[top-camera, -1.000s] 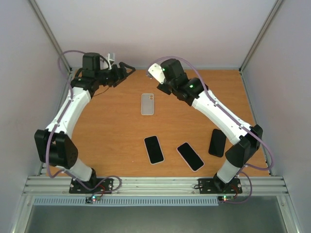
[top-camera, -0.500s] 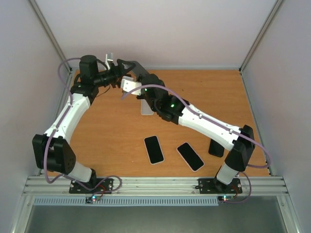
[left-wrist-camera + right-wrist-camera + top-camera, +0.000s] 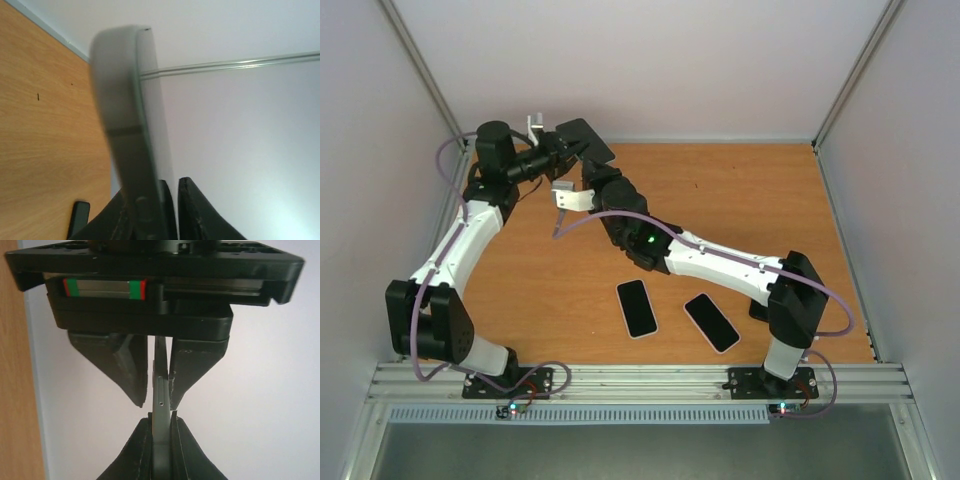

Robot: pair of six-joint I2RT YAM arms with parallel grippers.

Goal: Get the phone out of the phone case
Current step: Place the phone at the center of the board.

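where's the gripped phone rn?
Top view: the phone is in the air above the table's far-left corner, pinched by the right gripper, with the left gripper closing around it.

Left arm (image 3: 460,235) reaches to the far-left corner. Right arm (image 3: 720,265) stretches across to meet it, grippers tip to tip. Right gripper (image 3: 161,426) clamped on the phone (image 3: 588,138) edge. Left gripper (image 3: 157,401) fingers stand narrowly either side of it; firm contact unclear

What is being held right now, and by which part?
A dark flat phone, up in the air. The right hand pinches one end across its flat faces; the left hand is closing around the opposite end.
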